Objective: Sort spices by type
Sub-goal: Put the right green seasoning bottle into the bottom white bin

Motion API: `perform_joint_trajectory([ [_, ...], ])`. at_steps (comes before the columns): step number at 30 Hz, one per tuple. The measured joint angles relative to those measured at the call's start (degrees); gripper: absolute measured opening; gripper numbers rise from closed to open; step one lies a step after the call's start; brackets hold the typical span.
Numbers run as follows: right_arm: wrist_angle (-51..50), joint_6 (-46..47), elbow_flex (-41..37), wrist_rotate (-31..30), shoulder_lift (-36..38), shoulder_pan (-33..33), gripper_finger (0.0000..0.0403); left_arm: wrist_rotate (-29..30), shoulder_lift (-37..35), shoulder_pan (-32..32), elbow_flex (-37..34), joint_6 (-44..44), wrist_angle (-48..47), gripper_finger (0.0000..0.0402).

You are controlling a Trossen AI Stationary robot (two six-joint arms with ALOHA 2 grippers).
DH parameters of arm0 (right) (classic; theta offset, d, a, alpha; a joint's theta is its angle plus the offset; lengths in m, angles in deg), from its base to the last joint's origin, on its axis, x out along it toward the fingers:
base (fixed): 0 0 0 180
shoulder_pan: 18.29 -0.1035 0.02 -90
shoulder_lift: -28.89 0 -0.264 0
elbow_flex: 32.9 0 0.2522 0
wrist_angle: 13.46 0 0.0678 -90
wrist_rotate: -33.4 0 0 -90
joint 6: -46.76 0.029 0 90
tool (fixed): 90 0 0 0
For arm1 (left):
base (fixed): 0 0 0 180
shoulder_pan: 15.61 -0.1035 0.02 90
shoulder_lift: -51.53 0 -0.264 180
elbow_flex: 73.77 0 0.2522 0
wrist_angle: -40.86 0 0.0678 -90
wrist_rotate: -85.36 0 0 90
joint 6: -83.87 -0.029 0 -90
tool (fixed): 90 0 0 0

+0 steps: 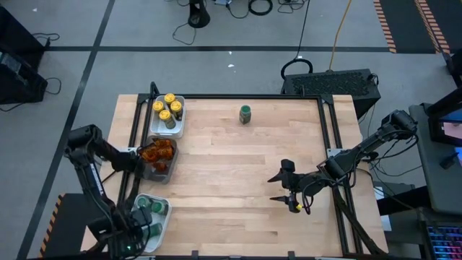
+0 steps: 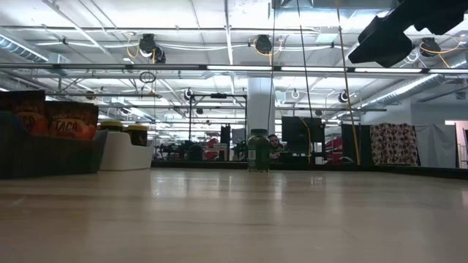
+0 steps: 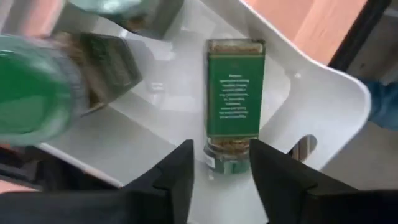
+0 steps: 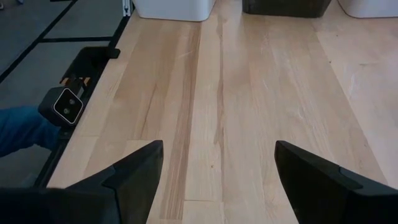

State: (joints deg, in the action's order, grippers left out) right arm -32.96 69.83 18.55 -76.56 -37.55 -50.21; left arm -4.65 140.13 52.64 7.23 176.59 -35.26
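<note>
The green-lidded jars point(image 1: 150, 209) lay in the white tray point(image 1: 165, 217) at the table's near left corner. In the left wrist view one of them, a jar with a green label point(image 3: 231, 99), lay on its side on the tray floor, its lid end toward the two dark fingers point(image 3: 177, 180) of the left gripper point(image 1: 144, 230). The fingers stood a little apart above the jar, not yet around it. A second green-lidded jar point(image 3: 37, 84) loomed close beside the camera.

Up the left edge sat the dark grey tray point(image 1: 148, 167) with the orange-brown packets point(image 1: 159, 151), and beyond it another white tray point(image 1: 180, 123) holding the yellow-lidded jars point(image 1: 167, 107). One lone green-lidded jar point(image 1: 245, 113) stood upright near the far edge of the wooden table point(image 1: 238, 188), well apart from the trays.

The right gripper point(image 1: 280, 186) hung over the right half of the table, its fingers spread wide and holding nothing.
</note>
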Motion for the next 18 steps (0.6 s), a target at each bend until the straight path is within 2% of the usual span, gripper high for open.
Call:
perform_joint_trajectory([
  [5,-0.1,-0.9,0.0,0.1,0.0,0.0,0.029,-1.6,3.5,-0.4,-0.4,-0.1,1.0,0.0218],
  [11,0.0,-1.8,0.0,0.1,0.0,0.5,0.029,-1.4,3.7,-1.4,-0.5,-0.1,1.4,0.0289],
  [15,0.0,-1.4,0.0,0.1,0.0,0.7,0.029,-1.2,4.1,-1.4,-0.5,-2.0,4.1,0.032],
  [18,0.0,-1.3,0.0,0.1,0.0,0.7,0.029,-0.6,4.5,-1.4,-0.5,-3.5,5.7,0.0328],
])
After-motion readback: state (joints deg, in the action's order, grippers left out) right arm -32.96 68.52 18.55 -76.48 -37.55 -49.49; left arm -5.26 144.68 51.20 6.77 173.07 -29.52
